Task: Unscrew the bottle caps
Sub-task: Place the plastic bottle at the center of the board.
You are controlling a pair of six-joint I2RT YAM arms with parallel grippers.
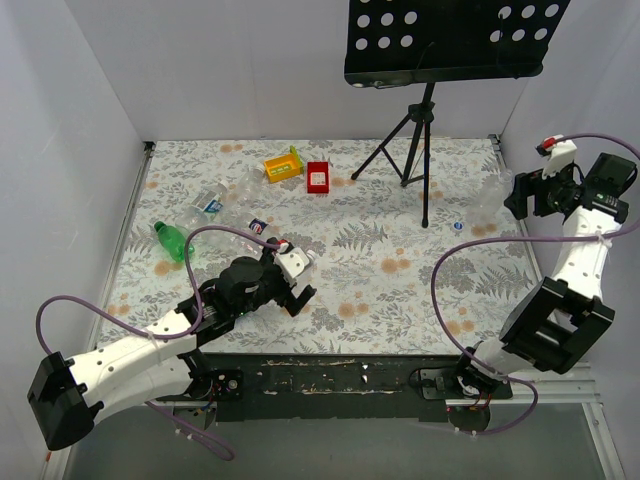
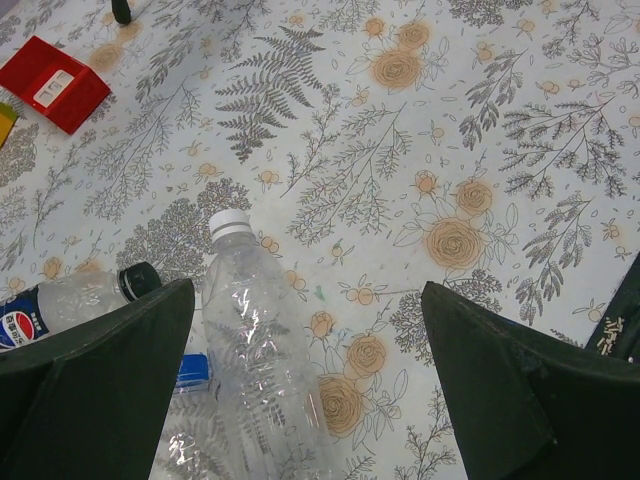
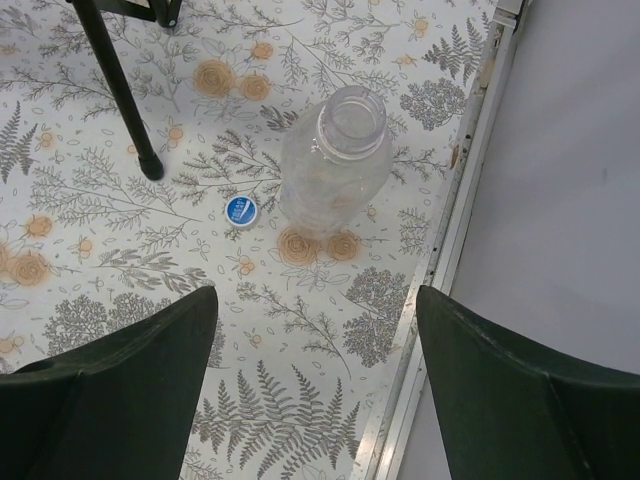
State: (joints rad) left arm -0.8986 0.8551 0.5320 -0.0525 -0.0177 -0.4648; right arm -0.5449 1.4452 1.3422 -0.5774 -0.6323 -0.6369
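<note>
From above: left arm (image 1: pixel 130 355) stretched low over the table (image 1: pixel 400 290), right arm (image 1: pixel 580 260) folded up at its right edge.

Left wrist: left gripper (image 2: pixel 307 300) spread around a lying bottle (image 2: pixel 260 350), its white cap (image 2: pixel 230 222) just past the tips, a dark cap (image 2: pixel 140 280) beside one jaw.

Right wrist: right gripper (image 3: pixel 317 300) spread; ahead, a blue cap (image 3: pixel 240 209) lies beside an open bottle (image 3: pixel 335 170).

Bright even light, faint soft shadows, sharp focus, perhaps slight edge distortion
</note>
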